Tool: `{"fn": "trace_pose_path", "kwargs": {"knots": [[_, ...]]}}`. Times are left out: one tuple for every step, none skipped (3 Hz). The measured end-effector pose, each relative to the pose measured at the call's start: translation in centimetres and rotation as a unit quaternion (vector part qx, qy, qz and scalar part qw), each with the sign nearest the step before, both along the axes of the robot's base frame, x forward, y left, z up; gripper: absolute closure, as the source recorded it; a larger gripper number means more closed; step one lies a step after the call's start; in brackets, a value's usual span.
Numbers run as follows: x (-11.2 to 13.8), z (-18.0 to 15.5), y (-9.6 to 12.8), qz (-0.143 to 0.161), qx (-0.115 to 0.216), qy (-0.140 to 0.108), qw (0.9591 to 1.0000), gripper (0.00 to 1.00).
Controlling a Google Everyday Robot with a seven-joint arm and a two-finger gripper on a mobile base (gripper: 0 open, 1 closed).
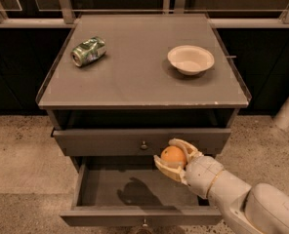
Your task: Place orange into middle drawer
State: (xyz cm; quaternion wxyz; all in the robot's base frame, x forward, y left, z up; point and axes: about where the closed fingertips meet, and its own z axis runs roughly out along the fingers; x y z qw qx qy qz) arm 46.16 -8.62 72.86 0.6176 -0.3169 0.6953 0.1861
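Observation:
The orange (173, 156) is a small round fruit held between the fingers of my gripper (175, 158). The gripper is shut on it and holds it in the air above the right part of the middle drawer (105, 191). That drawer is pulled out, a wide dark-grey tray with a small knob (144, 223) on its front. Its floor shows only the arm's shadow. My pale arm (232, 194) comes in from the lower right.
The knobbed drawer front (100, 141) directly above is closed. On the cabinet top (134, 77) lie a crushed green can (88, 51) at the left and a white bowl (190, 59) at the right. Speckled floor surrounds the cabinet.

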Motion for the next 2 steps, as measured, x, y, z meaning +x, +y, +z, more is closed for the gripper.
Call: {"fn": "trace_pose_path", "kwargs": {"knots": [[3.0,-4.9,-2.0,-0.041,0.011,0.011,0.999,1.0],[4.6,-8.7,-3.6,-0.076,0.009,0.027,0.9967,1.0]]}}
